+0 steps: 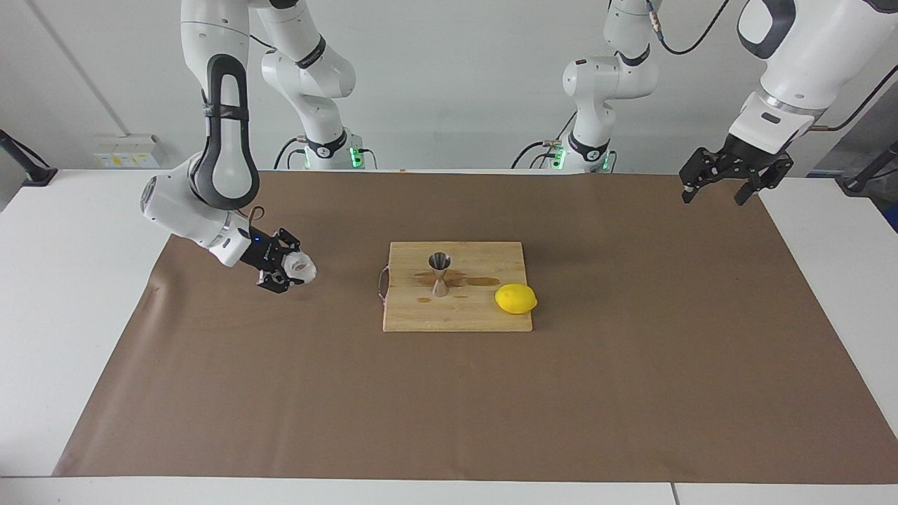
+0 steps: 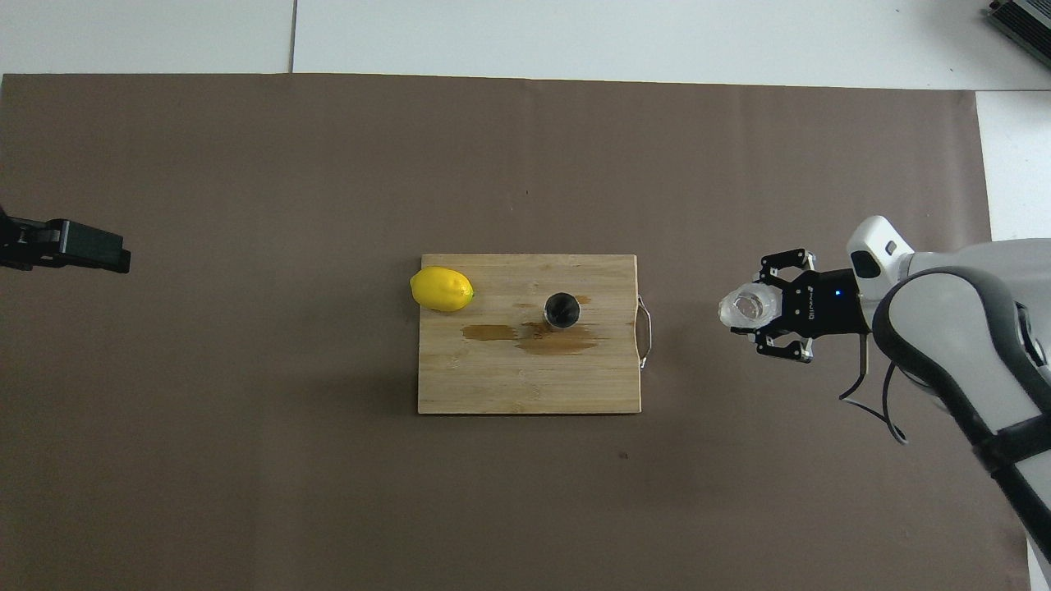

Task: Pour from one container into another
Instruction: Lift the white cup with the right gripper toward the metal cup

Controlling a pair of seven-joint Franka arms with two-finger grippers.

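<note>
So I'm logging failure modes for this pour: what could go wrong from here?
1. The jigger has a narrow mouth and waist; a slightly off-centre pour would likely add to the brown stains on the cutting board.
2. The right end effector grips the glass cup by its bumpy wall; tipping it could let it slip.
3. A nudge could topple the jigger toward the lemon beside it.

glass cup (image 1: 302, 266) in right claw (image 1: 289, 268): clear, bumpy | jigger (image 1: 439, 274): shiny steel | board (image 1: 484, 312): pale wood, stained | lemon (image 1: 515, 299): glossy yellow | counter (image 1: 56, 294) cover (image 1: 449, 400): matt brown paper
</note>
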